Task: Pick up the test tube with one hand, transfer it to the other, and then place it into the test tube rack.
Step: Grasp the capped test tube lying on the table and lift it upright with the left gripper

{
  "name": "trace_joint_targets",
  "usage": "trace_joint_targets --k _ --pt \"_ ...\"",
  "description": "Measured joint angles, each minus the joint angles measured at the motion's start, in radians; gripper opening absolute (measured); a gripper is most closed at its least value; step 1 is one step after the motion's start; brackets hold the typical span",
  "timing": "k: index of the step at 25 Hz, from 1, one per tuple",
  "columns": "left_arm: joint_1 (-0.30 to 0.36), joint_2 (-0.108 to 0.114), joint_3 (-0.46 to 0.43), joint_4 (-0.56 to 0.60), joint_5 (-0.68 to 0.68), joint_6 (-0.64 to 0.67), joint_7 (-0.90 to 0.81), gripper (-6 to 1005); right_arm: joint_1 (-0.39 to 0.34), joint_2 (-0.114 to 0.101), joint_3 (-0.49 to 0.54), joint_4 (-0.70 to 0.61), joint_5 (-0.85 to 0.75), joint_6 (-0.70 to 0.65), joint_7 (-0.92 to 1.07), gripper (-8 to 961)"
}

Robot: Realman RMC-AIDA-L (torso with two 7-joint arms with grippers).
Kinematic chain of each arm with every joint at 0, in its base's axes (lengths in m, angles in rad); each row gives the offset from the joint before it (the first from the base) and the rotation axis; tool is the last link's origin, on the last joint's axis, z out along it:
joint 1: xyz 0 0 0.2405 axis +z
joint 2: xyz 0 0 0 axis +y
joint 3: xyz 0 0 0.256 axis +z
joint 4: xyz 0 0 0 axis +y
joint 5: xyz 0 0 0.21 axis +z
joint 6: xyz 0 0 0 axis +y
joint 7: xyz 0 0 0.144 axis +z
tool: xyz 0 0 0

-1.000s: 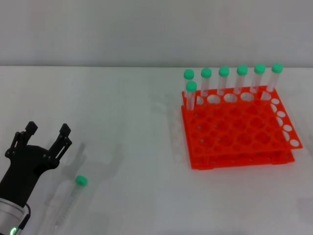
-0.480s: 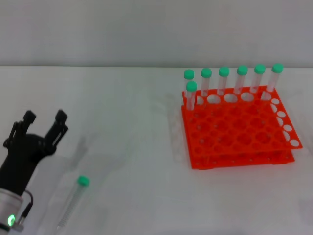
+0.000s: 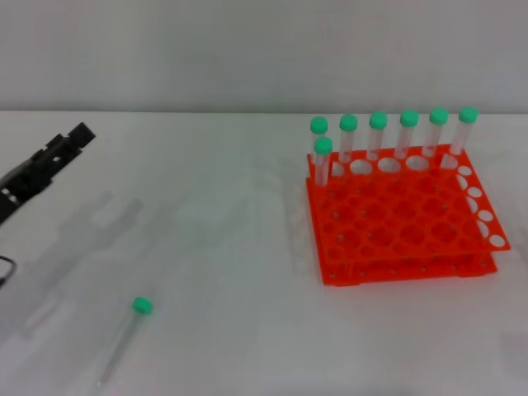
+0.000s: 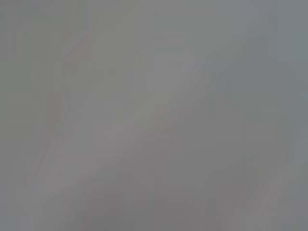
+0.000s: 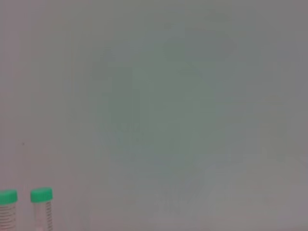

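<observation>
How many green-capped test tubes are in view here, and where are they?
8. Seven stand in the test tube rack: six along its far row, one just in front at the left end. One test tube lies on the table, near-left.

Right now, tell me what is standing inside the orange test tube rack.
Seven green-capped test tubes stand upright in the test tube rack: six along its far row, one just in front at the left end. Their bottoms are hidden below the top tier. Other holes look empty.

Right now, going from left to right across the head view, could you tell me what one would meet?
left gripper → loose test tube lying on the table → orange test tube rack holding seven upright green-capped tubes.
</observation>
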Motion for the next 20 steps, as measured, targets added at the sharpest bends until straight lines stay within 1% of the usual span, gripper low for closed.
trace_joint_targets --k 2,3,5,9,12,14,15,16,17,19,20 --pt "-0.085 0.015 0.036 -0.179 0.062 0.079 -0.140 880 0.004 -0.001 -0.001 -0.002 -0.001 0.000 0.000 868" --pt "-0.126 0.023 0.078 -0.267 0.090 0.121 -0.209 880 0.008 -0.001 -0.001 -0.002 -0.001 0.001 0.000 868" --pt "-0.175 0.032 0.164 -0.369 0.111 0.172 -0.303 880 0.011 -0.001 -0.001 -0.002 -0.002 0.002 -0.001 868" --pt "-0.242 0.041 0.341 -0.510 0.124 0.250 -0.449 879 0.016 -0.004 0.000 -0.002 -0.002 0.003 -0.002 868" --pt "-0.295 0.045 0.477 -0.588 0.204 0.277 -0.567 879 0.021 -0.005 0.002 0.000 0.000 0.004 -0.003 868" --pt "-0.346 0.048 0.542 -0.635 0.330 0.285 -0.658 879 0.024 -0.005 0.002 0.001 -0.001 0.006 -0.004 868" --pt "-0.346 0.048 0.542 -0.635 0.330 0.285 -0.658 879 0.025 -0.005 0.002 0.000 -0.001 0.006 -0.009 868" --pt "-0.409 0.050 0.575 -0.680 0.479 0.296 -0.742 879 0.026 -0.004 0.002 -0.001 -0.002 0.007 -0.014 868" --pt "-0.453 0.049 0.583 -0.709 0.597 0.303 -0.794 879 0.027 -0.004 0.002 -0.002 -0.002 0.007 -0.019 868" --pt "-0.487 0.047 0.583 -0.724 0.689 0.306 -0.827 880 0.032 -0.003 0.002 -0.003 -0.001 0.009 -0.032 868" --pt "-0.515 0.042 0.584 -0.733 0.767 0.309 -0.859 880 0.035 -0.003 0.001 -0.003 -0.001 0.013 -0.035 868"
